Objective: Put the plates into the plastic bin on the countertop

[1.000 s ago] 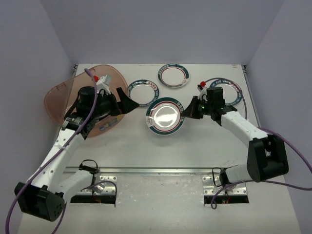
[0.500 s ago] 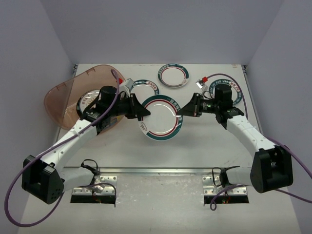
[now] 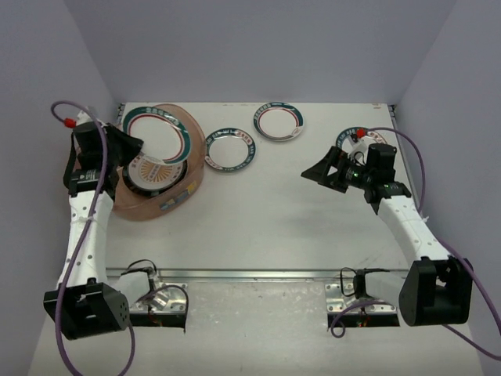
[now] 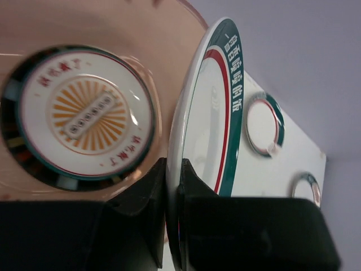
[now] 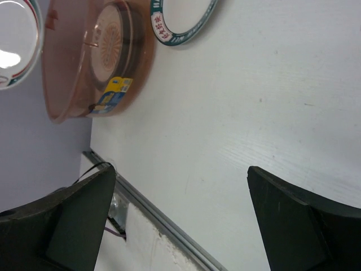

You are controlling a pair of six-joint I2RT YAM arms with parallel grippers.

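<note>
**Top view:** L arm reaches over the bin [image 3: 188, 176] at the far-left of the countertop [image 3: 266, 223]. Left gripper [image 3: 129, 147] is clamped on the rim of a teal/red-rimmed plate [image 3: 156, 135], held tilted above the bin. Its lower edge overlaps the orange-centred plate [image 3: 153, 174] lying inside, and contact btwn them can't be judged. Two small plates [image 3: 230, 150] lie on the counter right of the bin. A third [image 3: 348, 137] is mostly hidden behind the R wrist and cable. Right gripper [image 3: 317, 166] hovers mid-right w/ jaws apart, nothing btwn them.

**L wrist:** fingers [image 4: 144, 195] pinch the held plate [image 4: 208, 113], seen nearly edge-on. The grip point itself is partly in shadow. Orange-centred plate [image 4: 79, 113] sits flat on the bin [image 4: 113, 22] floor, w/ another dark rim showing beneath it, too hidden to identify. Two small plates [image 4: 265, 124] show beyond, the lower one partly hidden by the gripper finger.

**R wrist:** right gripper [image 5: 180, 175] has its fingers [image 5: 73, 220] wide apart over bare countertop [image 5: 254, 84]. Bin [image 5: 62, 84] shows side-on w/ a label [image 5: 113, 90], print unreadable. Held plate [image 5: 14, 45] and one small plate [image 5: 183, 17] are cropped at the top edge. Metal rail [image 5: 152, 217] runs along the bottom.
</note>
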